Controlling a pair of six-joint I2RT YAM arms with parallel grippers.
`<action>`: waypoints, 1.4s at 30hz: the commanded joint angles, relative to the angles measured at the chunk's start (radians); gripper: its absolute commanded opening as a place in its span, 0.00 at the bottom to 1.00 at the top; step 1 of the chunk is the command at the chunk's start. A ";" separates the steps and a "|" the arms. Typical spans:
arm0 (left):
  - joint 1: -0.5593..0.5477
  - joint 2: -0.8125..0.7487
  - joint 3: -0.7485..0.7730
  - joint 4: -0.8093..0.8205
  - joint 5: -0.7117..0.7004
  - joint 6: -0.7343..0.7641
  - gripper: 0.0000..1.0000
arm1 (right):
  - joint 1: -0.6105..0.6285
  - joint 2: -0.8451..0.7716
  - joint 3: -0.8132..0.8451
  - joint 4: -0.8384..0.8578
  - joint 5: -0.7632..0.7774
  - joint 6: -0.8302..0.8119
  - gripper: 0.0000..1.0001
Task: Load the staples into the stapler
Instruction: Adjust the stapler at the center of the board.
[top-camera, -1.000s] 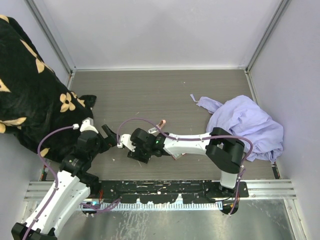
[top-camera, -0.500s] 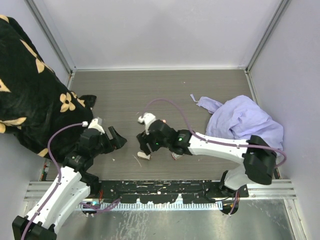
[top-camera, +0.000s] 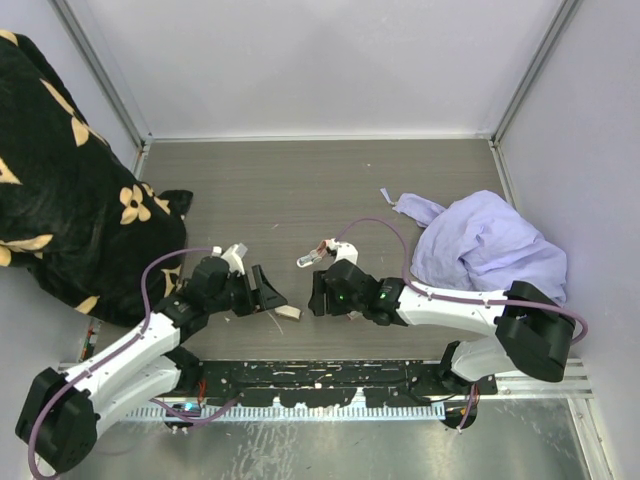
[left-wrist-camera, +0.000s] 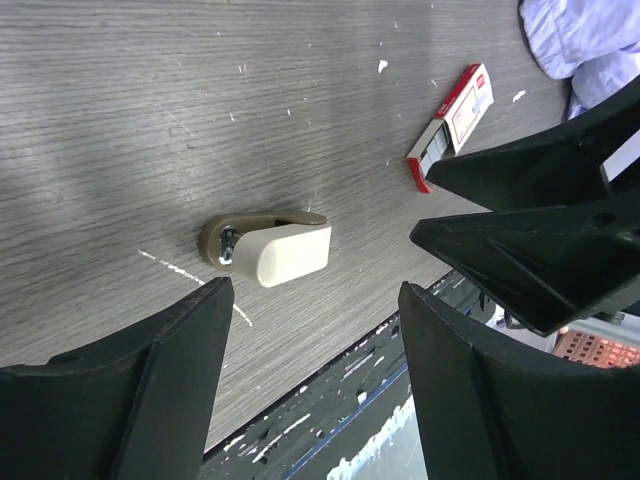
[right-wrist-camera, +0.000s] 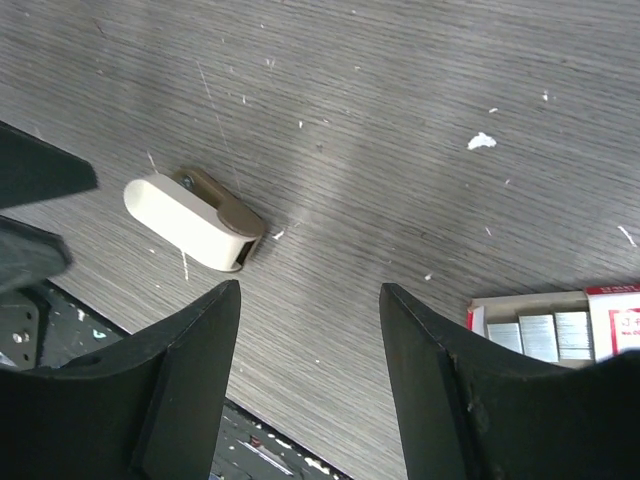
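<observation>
The stapler (top-camera: 288, 312) is a small beige body on a tan-brown base, lying flat on the wood-grain table between the two grippers; both wrist views show it too (left-wrist-camera: 270, 248) (right-wrist-camera: 195, 222). My left gripper (top-camera: 272, 292) (left-wrist-camera: 315, 288) hangs open just left of it with nothing between its fingers. My right gripper (top-camera: 316, 295) (right-wrist-camera: 310, 288) is open and empty just right of it. The staples (left-wrist-camera: 452, 125) (right-wrist-camera: 555, 325) are a red-and-white box with its tray slid out, silver strips showing. It lies by the right gripper and is hidden under the right arm in the top view.
A black blanket with tan flowers (top-camera: 60, 200) is heaped at the left. A lavender cloth (top-camera: 490, 250) lies at the right. The black mounting rail (top-camera: 320, 375) runs along the near table edge, just in front of the stapler.
My right gripper has pulled back to the right, leaving the stapler lying on the table. My left gripper has swung right to the stapler's left side.
</observation>
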 joint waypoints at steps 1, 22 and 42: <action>-0.029 0.060 0.044 0.111 0.010 -0.001 0.68 | 0.003 -0.005 0.024 0.090 0.005 0.039 0.63; -0.060 0.231 0.048 0.122 -0.010 0.025 0.46 | 0.002 -0.036 -0.008 0.129 0.014 0.057 0.62; -0.205 0.163 -0.016 0.023 -0.097 -0.161 0.29 | 0.004 -0.043 -0.048 0.217 -0.042 -0.024 0.64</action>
